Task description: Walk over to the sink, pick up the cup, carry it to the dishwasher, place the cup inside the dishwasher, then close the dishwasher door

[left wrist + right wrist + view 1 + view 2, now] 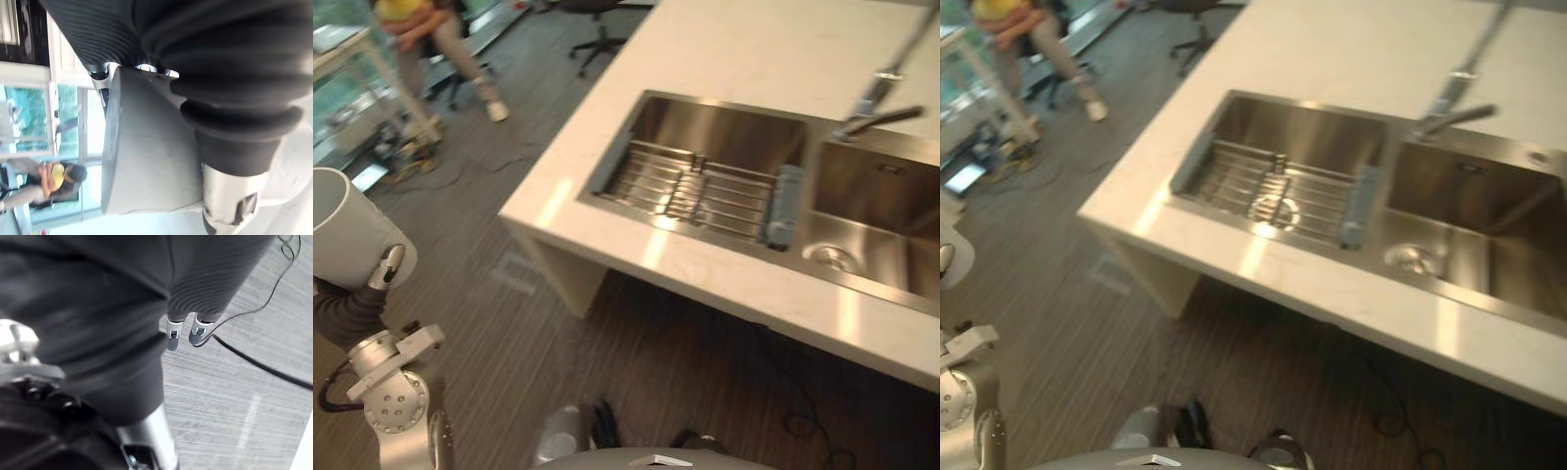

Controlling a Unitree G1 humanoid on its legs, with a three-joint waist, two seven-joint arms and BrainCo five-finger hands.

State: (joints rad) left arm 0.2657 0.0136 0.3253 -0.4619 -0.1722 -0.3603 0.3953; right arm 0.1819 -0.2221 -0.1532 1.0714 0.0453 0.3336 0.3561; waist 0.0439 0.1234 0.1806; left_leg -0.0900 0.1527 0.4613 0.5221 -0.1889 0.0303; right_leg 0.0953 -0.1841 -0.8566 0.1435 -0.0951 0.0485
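Evidently the left hand (pixel 387 268) clasps the pale cup (pixel 347 230) with curled fingers (cup partly cut off at the edge); the right hand (pixel 172 334) is mostly hidden, its state unclear.

Both eye views look steeply down from the head, slightly apart, sharing the corner of the white stone table (pixel 724 49), its stainless-steel double sink (pixel 705 127) at upper right and the grey wood-grain floor (pixel 489 323) at lower left. The left wrist view looks from very close along the left hand (pixel 220 58) at the white cylindrical cup (pixel 151 161) it grips. The right wrist view looks along the right hand (pixel 98 308) down at the floor.
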